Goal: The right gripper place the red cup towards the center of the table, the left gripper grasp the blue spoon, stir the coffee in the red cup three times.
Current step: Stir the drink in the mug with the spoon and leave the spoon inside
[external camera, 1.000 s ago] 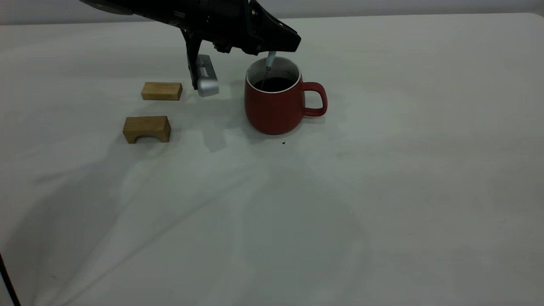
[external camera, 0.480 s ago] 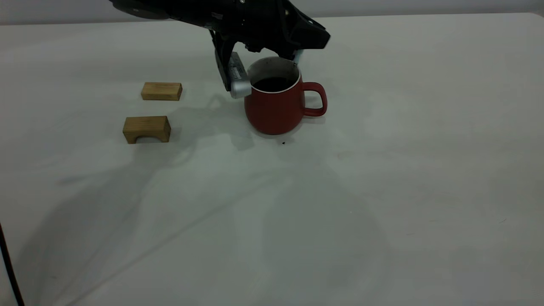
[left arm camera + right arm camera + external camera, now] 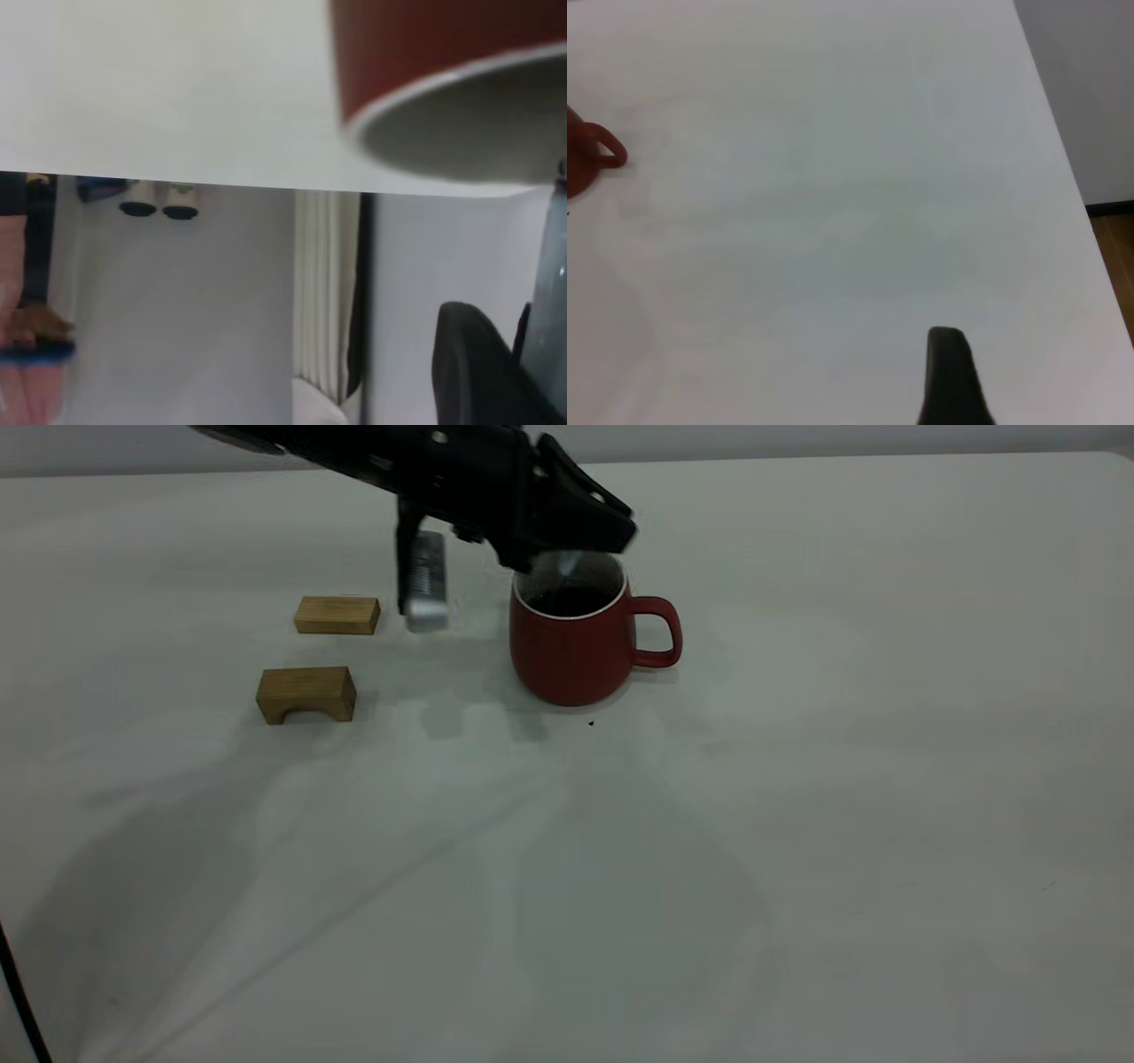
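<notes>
Standing directly beneath the left gripper (image 3: 580, 545), the red cup (image 3: 576, 642) rests on the table (image 3: 797, 779) with dark coffee (image 3: 571, 600) inside and its handle turned away from the arm. That gripper's fingers are clamped on the blue spoon (image 3: 567, 565), which shows only as a pale blur dipping past the rim. Two wooden blocks (image 3: 337, 615) lie well behind the gripper, towards its arm's side; the right gripper (image 3: 952, 381) is far off, its fingers open.

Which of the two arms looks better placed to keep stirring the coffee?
Left. The left gripper holds the blue spoon over the red cup; the right gripper sits far off.
</notes>
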Controlling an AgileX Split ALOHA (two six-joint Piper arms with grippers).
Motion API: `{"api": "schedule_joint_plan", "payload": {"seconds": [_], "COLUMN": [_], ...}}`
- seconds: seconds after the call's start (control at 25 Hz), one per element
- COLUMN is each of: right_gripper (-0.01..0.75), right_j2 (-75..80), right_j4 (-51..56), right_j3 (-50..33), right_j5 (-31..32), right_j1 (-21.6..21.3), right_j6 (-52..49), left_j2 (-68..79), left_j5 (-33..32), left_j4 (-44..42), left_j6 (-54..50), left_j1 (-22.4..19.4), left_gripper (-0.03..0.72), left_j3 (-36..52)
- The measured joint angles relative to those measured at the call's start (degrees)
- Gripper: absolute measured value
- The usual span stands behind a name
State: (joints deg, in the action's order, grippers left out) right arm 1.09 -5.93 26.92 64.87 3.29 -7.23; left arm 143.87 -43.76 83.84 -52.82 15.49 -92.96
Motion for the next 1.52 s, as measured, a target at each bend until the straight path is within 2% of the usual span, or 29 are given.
{"api": "schedule_joint_plan", "payload": {"seconds": [0.52, 0.68, 0.76, 0.96, 1.08, 1.24, 1.52], "right_gripper": [0.547, 0.547, 0.547, 0.547, 0.547, 0.547, 0.547], "right_j2": [0.0, 0.0, 0.0, 0.0, 0.0, 0.0, 0.0], "right_j4": [0.0, 0.0, 0.0, 0.0, 0.0, 0.0, 0.0], "right_j3": [0.0, 0.0, 0.0, 0.0, 0.0, 0.0, 0.0], "right_j5": [0.0, 0.0, 0.0, 0.0, 0.0, 0.0, 0.0], "right_j1": [0.0, 0.0, 0.0, 0.0, 0.0, 0.0, 0.0], "right_j6": [0.0, 0.0, 0.0, 0.0, 0.0, 0.0, 0.0], "left_j2": [0.0, 0.0, 0.0, 0.0, -0.4, -3.5, -11.6], "left_j5": [-0.3, -2.1, -3.2, -3.5, -4.0, -4.9, -5.7], "left_j4": [0.0, -0.6, -1.3, -4.6, -8.3, -13.2, -19.2], "left_j6": [0.0, -0.5, -1.2, -1.1, 2.2, 12.4, 26.0], "left_j1": [-0.2, -0.4, -0.6, -0.6, -0.6, -0.6, -0.6], "left_gripper": [0.140, 0.148, 0.196, 0.439, 0.536, 0.573, 0.574], "left_j3": [0.0, 0.0, 0.0, 0.0, 0.0, 0.0, 0.0]}}
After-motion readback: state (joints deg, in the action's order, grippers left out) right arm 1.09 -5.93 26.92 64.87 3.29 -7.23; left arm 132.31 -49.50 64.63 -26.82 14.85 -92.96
